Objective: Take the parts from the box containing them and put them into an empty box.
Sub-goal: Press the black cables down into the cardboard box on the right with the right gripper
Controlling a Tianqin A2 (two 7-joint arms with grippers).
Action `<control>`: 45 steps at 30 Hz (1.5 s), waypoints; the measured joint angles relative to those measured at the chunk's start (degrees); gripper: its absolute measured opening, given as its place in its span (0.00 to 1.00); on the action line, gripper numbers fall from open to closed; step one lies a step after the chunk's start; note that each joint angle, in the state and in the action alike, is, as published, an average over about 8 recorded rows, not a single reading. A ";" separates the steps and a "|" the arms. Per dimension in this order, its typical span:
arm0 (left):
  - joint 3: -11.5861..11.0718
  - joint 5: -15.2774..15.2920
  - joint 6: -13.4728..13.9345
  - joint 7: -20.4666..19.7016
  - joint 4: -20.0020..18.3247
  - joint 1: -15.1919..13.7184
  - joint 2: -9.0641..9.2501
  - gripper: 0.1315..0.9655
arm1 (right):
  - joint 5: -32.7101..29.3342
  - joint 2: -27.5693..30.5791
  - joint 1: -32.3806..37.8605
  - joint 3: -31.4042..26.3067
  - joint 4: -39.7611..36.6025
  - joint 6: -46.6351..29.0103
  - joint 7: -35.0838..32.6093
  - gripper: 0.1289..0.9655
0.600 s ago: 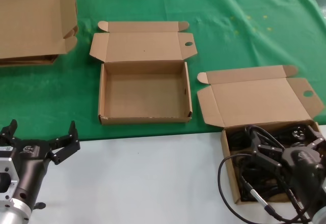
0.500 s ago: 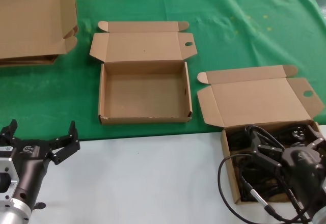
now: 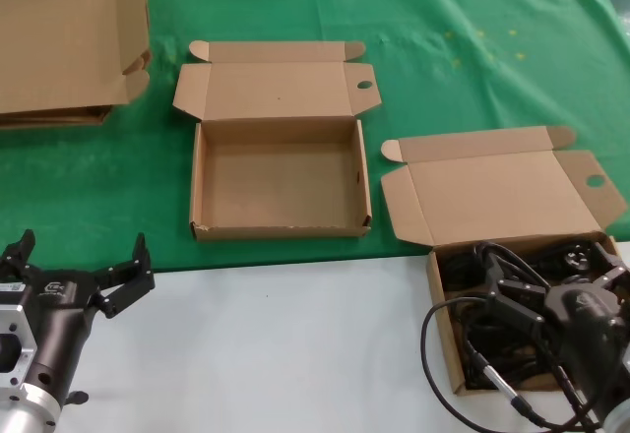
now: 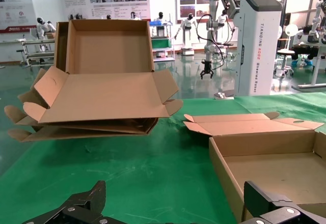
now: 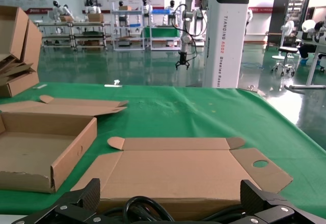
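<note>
Right gripper: jaws spread above parts in source box.
Left gripper: parked, jaws spread.
Tip: pinch 1 whole coil, avoid loose loops.

My right gripper sits spread over the parts box, whose lid lies folded back on the far side. Cables loop out over its near-left rim, a snag risk. White table betw both arms is free. Empty box is open-topped, w/ low walls and lid folded back. Open cardboard box stack blocks far left. Left gripper is parked near-left, fingers apart.
</note>
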 joint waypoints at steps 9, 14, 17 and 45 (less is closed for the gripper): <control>0.00 0.00 0.00 0.00 0.00 0.00 0.00 0.95 | 0.00 0.00 0.00 0.00 0.00 0.00 0.00 1.00; 0.00 0.00 0.00 0.00 0.00 0.00 0.00 0.89 | 0.00 0.00 0.00 0.00 0.00 0.00 0.00 1.00; 0.00 0.00 0.00 0.00 0.00 0.00 0.00 0.83 | 0.00 0.00 0.00 0.00 0.00 0.00 0.00 1.00; 0.00 0.00 0.00 0.00 0.00 0.00 0.00 0.18 | 2.38 14.58 5.56 -8.29 0.86 -2.20 1.30 1.00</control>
